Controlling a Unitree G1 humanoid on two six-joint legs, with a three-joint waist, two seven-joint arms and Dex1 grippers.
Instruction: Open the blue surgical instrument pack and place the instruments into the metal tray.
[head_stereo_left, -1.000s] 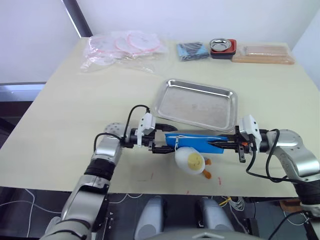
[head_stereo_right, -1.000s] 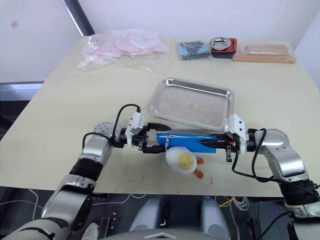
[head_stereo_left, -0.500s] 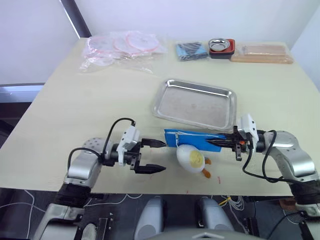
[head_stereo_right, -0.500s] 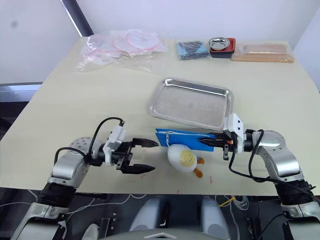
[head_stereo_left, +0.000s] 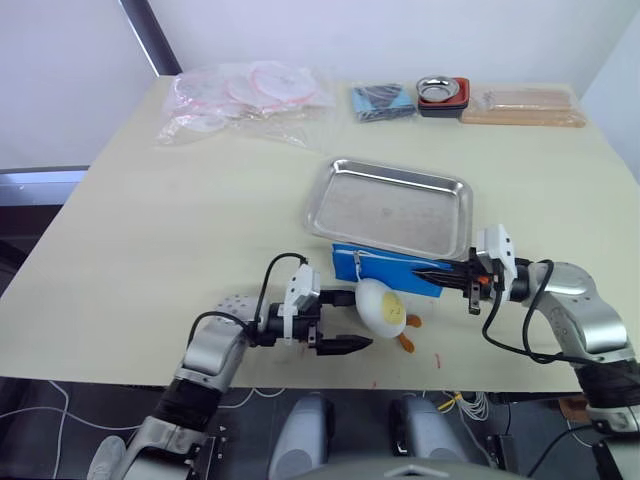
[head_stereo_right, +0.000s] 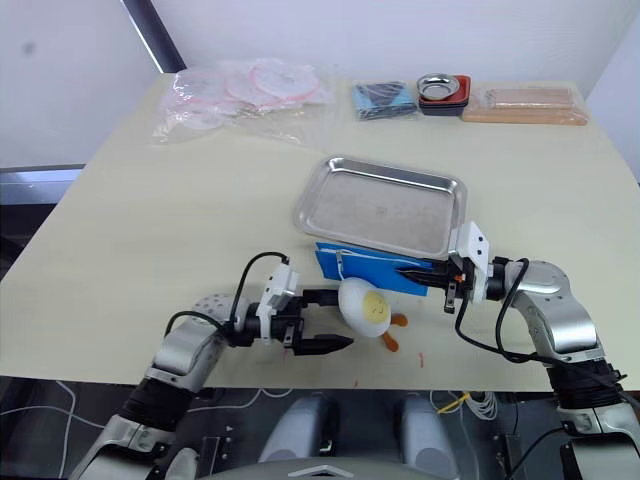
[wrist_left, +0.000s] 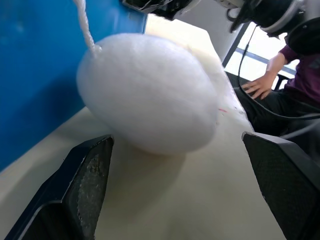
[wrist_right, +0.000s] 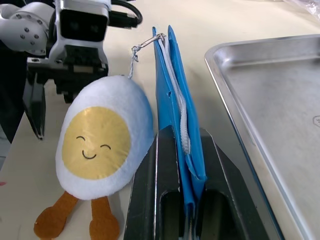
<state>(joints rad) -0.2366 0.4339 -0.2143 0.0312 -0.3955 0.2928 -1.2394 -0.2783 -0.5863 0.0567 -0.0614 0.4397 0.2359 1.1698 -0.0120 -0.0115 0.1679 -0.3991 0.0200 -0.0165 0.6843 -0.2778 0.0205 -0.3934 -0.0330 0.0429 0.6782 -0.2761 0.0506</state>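
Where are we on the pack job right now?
Early. Done: nothing; the tray is empty and the pack is closed. In hand: the right gripper pinches the pack's edge, and the left gripper is open around the egg plush on its zipper. Left: unzip, move instruments.

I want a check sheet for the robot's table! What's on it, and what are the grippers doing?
Surface: pale table, a few small red marks near the front edge.
Job's things: blue pack zipped, standing on edge beside the metal tray; tray bare; instruments not seen.
Clutter: egg plush toy tied to the pack's zipper; plastic bags, dark blue bundle, small bowl in a red holder, tan board along the far edge.
Grippers: right gripper shut on the pack; left gripper open beside the toy.
Cables: black cables on both wrists.
Surroundings: a person's hand past the table edge.
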